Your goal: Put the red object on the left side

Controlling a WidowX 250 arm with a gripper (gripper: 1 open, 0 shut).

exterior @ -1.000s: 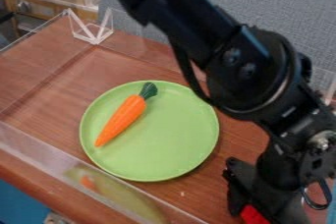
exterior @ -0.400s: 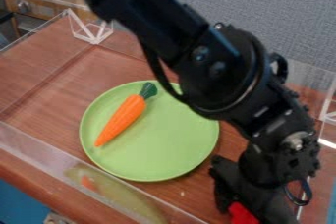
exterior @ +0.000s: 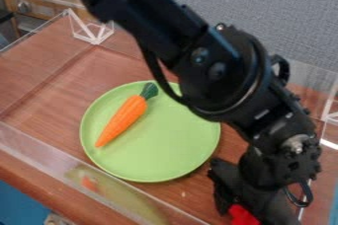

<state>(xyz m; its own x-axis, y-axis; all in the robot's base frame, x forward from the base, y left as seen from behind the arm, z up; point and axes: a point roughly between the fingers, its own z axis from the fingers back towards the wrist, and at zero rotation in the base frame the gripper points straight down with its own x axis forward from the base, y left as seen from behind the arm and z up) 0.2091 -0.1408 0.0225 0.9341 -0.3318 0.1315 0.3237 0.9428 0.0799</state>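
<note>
A brown wood-grain table (exterior: 53,81) with low clear plastic walls fills the view. Across it, from the upper left to the lower right, reaches a bulky black jointed robot arm (exterior: 199,51), its wrist bent straight down over the table's near right corner. To the left of the jaws and slightly farther back lies a round lime-green plastic plate (exterior: 172,145), flat on the wood. On that plate, well apart from the jaws, rests an orange toy carrot with a dark green top (exterior: 126,113), laid diagonally with the green end pointing up and right. The black gripper (exterior: 251,209) sits low at the bottom edge of the view, largely cut off. Between and just below the jaws a small patch of the bright red plastic object (exterior: 242,212) shows, right of the plate's rim. The jaws stand narrow, set against that red object, apparently closed on it.
</note>
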